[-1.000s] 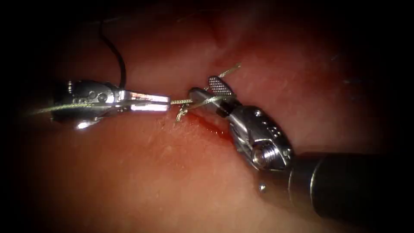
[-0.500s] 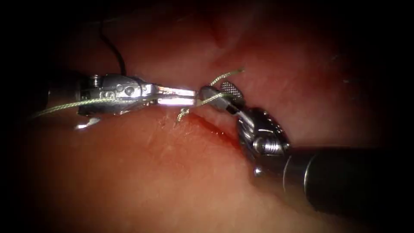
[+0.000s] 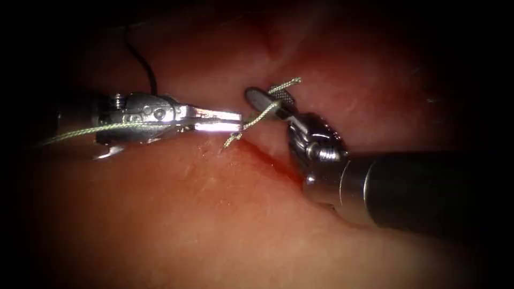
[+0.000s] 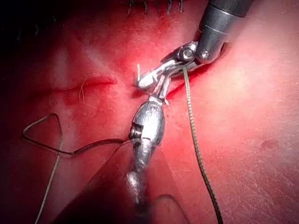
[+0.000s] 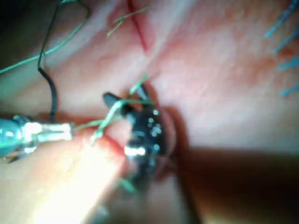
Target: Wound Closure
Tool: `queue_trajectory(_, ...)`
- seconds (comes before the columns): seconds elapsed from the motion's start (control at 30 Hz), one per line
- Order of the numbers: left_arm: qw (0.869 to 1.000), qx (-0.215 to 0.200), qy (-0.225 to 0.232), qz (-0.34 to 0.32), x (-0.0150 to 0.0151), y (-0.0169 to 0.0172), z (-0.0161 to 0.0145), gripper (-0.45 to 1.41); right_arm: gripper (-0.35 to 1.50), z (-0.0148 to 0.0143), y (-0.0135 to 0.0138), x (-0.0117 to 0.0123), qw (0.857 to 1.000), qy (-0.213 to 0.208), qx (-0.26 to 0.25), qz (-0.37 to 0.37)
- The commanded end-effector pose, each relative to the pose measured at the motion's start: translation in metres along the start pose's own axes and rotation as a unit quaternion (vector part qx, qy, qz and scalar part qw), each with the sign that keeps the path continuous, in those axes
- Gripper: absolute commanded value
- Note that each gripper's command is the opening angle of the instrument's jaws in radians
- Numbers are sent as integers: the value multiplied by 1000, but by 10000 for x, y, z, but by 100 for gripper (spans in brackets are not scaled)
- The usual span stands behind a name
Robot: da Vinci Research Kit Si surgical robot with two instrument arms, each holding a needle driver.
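Observation:
My left tool (image 3: 235, 119) lies left of the cut (image 3: 270, 160), jaws shut on the pale thread (image 3: 259, 115) at their tips. The thread trails back along its body to the left. From those tips it rises a short way between the open jaws of my right tool (image 3: 265, 95). A frayed end (image 3: 292, 81) sticks out beyond them, and a short tail (image 3: 230, 140) hangs onto the tissue. In the left wrist view the left tool (image 4: 161, 93) meets the right tool (image 4: 154, 77) over the cut. The needle lies behind the left tool.
The dark needle (image 3: 147, 69) curves over the tissue behind the left tool and its thread loops on the tissue (image 4: 46, 135). Red fluid (image 3: 278, 168) lines the cut beside the right tool's wrist. A tied stitch with short ends (image 5: 124, 16) sits farther along the cut.
The left tool has slid right, bringing its tips up to the right tool. The right tool has turned its wrist and lifted its jaws, and the thread between the two is now shorter.

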Motion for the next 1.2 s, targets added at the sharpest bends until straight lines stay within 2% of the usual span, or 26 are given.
queue_trajectory(0.03, 1000, -1, 1, 1, -5, -2, 6, -45, 86, 9, -2, -3, 1000, 0, -1, 1)
queue_trajectory(0.17, 1000, -1, 1, 1, -5, -1, 6, -45, 84, 14, -1, -1, 1000, 0, -6, -2)
queue_trajectory(0.33, 1000, -3, 2, 1, -4, 1, 3, -45, 61, 14, -7, 7, 1000, 0, -9, -22)
queue_trajectory(0.37, 1000, -3, 2, 1, -4, 1, 2, -45, 49, 14, -9, 9, 1000, -2, -9, -26)
queue_trajectory(0.4, 1000, -3, 2, 1, -5, 1, 1, -45, -6, 11, -14, 13, 999, -2, -10, -39)
queue_trajectory(0.43, 1000, -4, 2, 1, -5, 1, 1, -45, -35, 9, -18, 14, 999, -3, -11, -40)
queue_trajectory(0.67, 1000, -1, 0, 1, -7, -2, -12, -45, -35, 0, -50, 28, 990, -3, -6, -140)
queue_trajectory(0.7, 1000, 2, -1, 0, -7, -7, -19, -45, -35, -4, -60, 27, 986, -4, -5, -169)
queue_trajectory(0.77, 1000, 8, -4, -1, -8, -15, -26, -45, -35, -7, -71, 23, 983, -6, -4, -181)
queue_trajectory(0.87, 1000, 21, -10, 0, -15, -41, -40, -45, -35, -13, -99, 7, 973, -13, 6, -229)
queue_trajectory(0.97, 999, 28, -19, -6, -27, -69, -46, -45, -35, -17, -108, 1, 965, -19, 1, -260)
queue_trajectory(1.13, 999, 37, -25, -7, -34, -107, -38, -45, -35, -21, -110, -14, 960, -36, -8, -279)
queue_trajectory(1.2, 998, 43, -33, -10, -38, -138, -23, -45, -35, -28, -117, -25, 955, -50, -6, -292)
